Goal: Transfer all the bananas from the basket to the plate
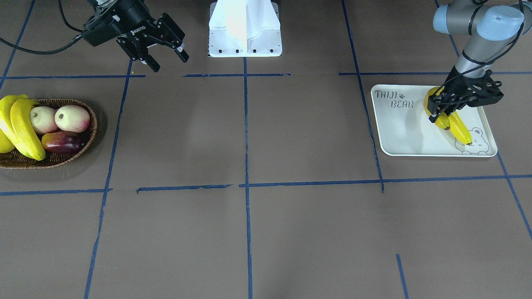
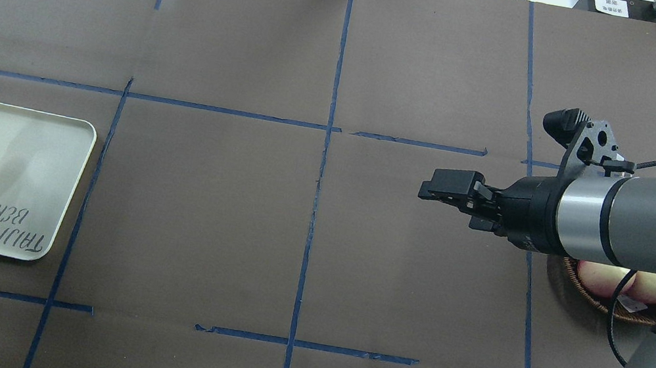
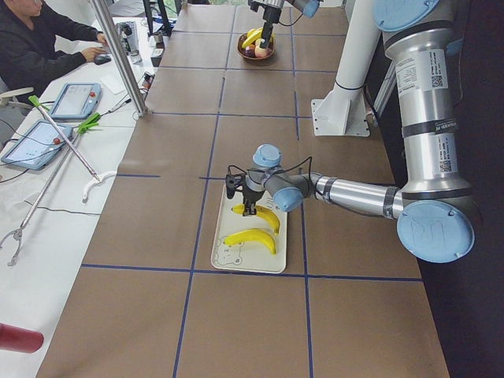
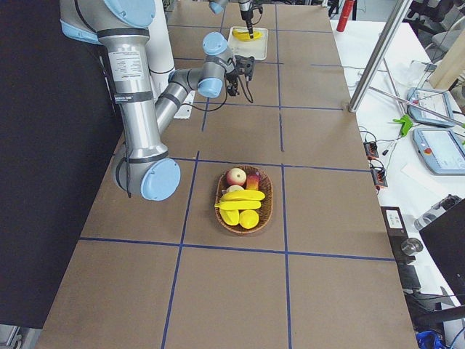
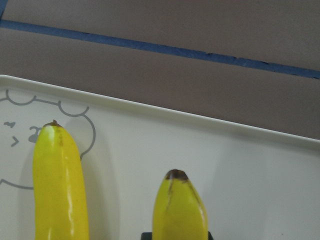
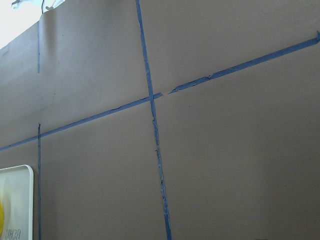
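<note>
Now pinching one banana (image 5: pixel 180 210) with the left gripper (image 1: pixel 441 116), fingers pressing in on its two sides. Holding that banana just above the plate (image 1: pixel 399 133), over on the left side of the table (image 1: pixel 291 232). Seeing a second banana (image 5: pixel 60 185) lying just beside it, touching the plate, its dark tip sitting on the bear drawing (image 1: pixel 478 143). Holding the right gripper (image 1: pixel 170 61) up in the air, fingers spreading wide apart with nothing between them. Hanging there on the robot's side of the table, well apart from the basket (image 1: pixel 93 124). Finding that basket on the right side of the table, far from the plate. Carrying two more bananas (image 1: pixel 25 128) inside it, side by side, along with two pale pink fruits (image 1: pixel 72 118) and a dark red fruit (image 1: pixel 62 142).
</note>
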